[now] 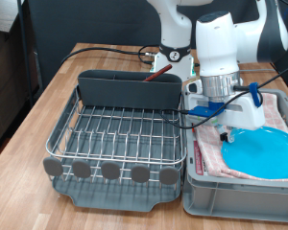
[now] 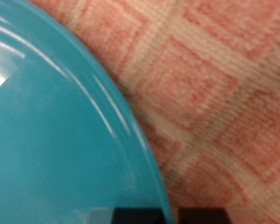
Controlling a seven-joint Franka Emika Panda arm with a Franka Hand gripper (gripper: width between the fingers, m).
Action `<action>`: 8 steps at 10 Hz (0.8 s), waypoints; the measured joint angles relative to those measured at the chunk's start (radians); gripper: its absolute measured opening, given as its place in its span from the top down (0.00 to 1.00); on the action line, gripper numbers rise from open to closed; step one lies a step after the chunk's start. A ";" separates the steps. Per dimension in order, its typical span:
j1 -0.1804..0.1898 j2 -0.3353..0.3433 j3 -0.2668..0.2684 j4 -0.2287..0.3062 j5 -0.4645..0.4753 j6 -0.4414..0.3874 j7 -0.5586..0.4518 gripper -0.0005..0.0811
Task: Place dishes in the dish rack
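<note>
The round light-blue plate (image 1: 264, 153) lies on the pink checkered cloth (image 1: 209, 151) in the grey bin (image 1: 216, 199) at the exterior view's right. My gripper (image 1: 224, 127) is down at the plate's left edge. In the wrist view the plate (image 2: 56, 131) fills one side. Its rim runs into the narrow gap between my two dark fingertips (image 2: 140, 216), which stand close together on it. The dish rack (image 1: 120, 129) stands beside the bin, with its grey caddy (image 1: 130, 91) and row of round discs (image 1: 110, 171). The white cup is out of view.
The rack's wire grid holds no dishes. A red-tipped item (image 1: 159, 72) pokes out of the caddy and black cables (image 1: 106, 50) lie behind it. The robot's white base (image 1: 178, 48) stands at the back. The wooden table (image 1: 48, 105) runs to the exterior view's left.
</note>
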 joint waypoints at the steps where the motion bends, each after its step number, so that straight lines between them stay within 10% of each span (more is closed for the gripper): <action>1: 0.006 0.000 -0.007 0.000 -0.005 0.000 0.005 0.94; 8: 0.137 -0.011 -0.158 0.000 -0.132 -0.043 0.142 0.94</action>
